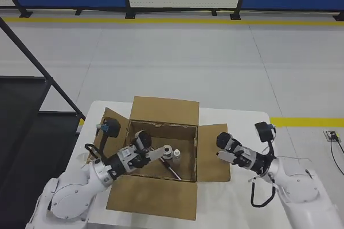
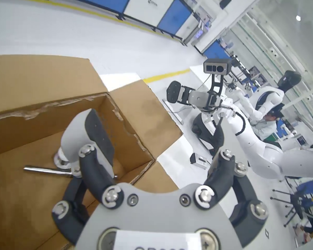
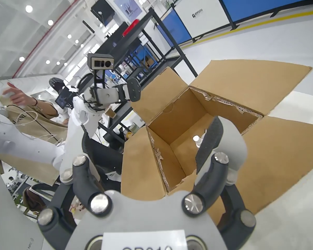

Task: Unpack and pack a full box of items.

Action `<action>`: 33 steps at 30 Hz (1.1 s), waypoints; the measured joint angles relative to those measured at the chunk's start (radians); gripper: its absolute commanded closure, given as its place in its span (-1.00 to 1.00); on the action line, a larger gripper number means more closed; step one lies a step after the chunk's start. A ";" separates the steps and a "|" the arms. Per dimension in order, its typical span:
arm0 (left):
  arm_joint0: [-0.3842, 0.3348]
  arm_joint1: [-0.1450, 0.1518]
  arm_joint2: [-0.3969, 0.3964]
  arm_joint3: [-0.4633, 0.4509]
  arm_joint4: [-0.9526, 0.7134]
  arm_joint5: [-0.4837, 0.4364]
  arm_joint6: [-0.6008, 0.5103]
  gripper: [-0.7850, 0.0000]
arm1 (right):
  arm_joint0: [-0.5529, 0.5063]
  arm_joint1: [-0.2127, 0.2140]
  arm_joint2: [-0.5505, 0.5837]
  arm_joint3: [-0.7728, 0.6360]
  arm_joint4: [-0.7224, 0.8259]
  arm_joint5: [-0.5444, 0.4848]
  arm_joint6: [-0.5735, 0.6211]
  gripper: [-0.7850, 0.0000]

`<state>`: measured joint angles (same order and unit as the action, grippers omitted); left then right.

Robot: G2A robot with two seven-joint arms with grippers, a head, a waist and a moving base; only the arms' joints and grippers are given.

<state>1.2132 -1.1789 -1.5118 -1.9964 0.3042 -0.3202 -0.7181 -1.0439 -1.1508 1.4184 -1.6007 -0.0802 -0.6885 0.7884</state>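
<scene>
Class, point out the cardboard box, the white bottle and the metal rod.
cardboard box (image 1: 163, 110): top view, on its far flap.
white bottle (image 3: 196, 139): right wrist view, on its top.
metal rod (image 2: 44, 170): left wrist view, on the middle of its shaft.

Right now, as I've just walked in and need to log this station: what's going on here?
The robot is working at an open cardboard box. Its left gripper hangs over the box's inside, close to a small white bottle and a metal tool on the bottom. The right gripper hovers outside, above the side flap.
</scene>
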 measured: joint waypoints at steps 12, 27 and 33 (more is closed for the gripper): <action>0.273 0.018 -0.337 -0.080 -0.130 -0.065 0.140 -1.00 | 0.233 -0.041 -0.296 0.076 -0.207 0.160 0.023 -1.00; 0.363 0.019 -0.433 -0.082 -0.170 -0.095 0.194 -1.00 | 0.262 -0.051 -0.346 0.098 -0.199 0.179 0.009 -1.00; 0.347 0.022 -0.410 -0.067 -0.206 -0.066 0.171 -1.00 | 0.327 -0.071 -0.485 0.073 -0.464 0.273 0.057 -1.00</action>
<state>1.5603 -1.1572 -1.9221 -2.0634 0.0986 -0.3858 -0.5475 -0.7169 -1.2213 0.9339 -1.5274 -0.5441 -0.4155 0.8452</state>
